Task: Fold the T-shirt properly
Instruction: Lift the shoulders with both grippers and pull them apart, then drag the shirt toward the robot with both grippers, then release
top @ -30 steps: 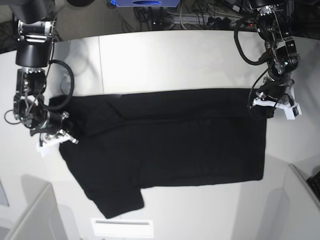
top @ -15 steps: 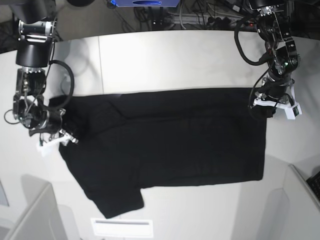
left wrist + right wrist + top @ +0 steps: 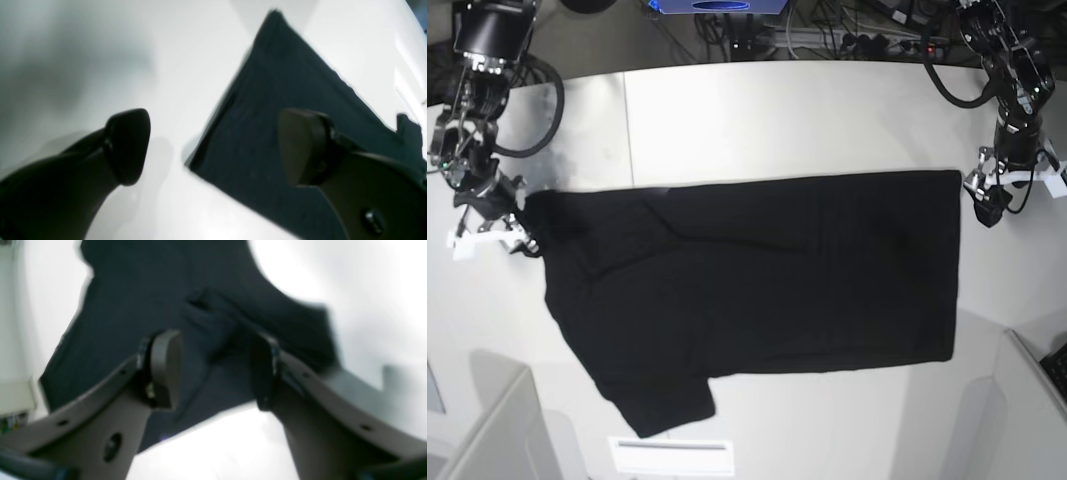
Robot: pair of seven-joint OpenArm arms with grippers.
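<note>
The right tool point(image 3: 515, 240) hovers at the sleeve end of the T-shirt point(image 3: 757, 280), its jaws spread over bunched cloth and holding nothing. The T-shirt lies flat on the white counter point(image 3: 757, 120), plain side up. One long edge appears already doubled over, and one sleeve juts from the opposite, near edge. Further folds probably remain. Off the shirt's hem corner, the left tool point(image 3: 987, 205) hangs with its jaws spread, empty.
</note>
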